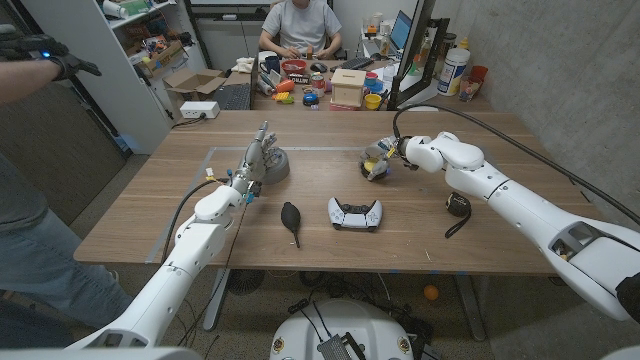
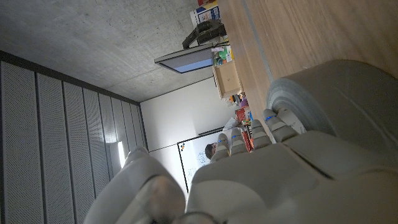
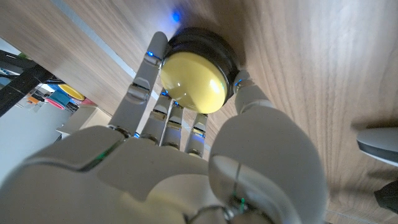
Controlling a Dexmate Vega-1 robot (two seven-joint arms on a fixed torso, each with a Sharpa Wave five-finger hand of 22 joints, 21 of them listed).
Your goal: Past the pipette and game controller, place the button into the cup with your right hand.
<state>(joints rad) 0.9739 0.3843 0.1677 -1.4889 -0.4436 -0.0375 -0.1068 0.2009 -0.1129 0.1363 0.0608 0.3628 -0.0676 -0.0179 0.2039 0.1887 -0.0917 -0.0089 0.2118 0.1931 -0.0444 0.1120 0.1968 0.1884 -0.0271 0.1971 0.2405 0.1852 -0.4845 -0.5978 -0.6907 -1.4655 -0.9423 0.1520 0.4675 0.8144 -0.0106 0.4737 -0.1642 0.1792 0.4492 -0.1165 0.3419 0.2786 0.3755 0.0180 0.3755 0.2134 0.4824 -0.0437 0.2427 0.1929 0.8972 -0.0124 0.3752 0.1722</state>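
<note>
Behind the wooden tabletop point(image 1: 320, 240) we note a cluttered workbench with a seated person, and another person's sleeve at the picture's left edge. On the tabletop's near side lie a black bulb pipette point(image 1: 291, 219) and a white game controller with a dark centre point(image 1: 355, 212); a black strap-like object point(image 1: 458, 208) lies near the right arm.

The right hand point(image 1: 383, 158) is at the yellow-domed button with a black base point(image 3: 191, 73), beyond the controller. In the right wrist view its fingers point(image 3: 144, 74) close around both sides of the base; we judge the button grasped, though we cannot tell whether it has left the wood.

The grey cup point(image 1: 274, 165) stands well apart, beyond the pipette, with the left hand point(image 1: 257, 157) open and raised beside it.

Remaining, in our judgement: lift, carry across, release into the cup.
</note>
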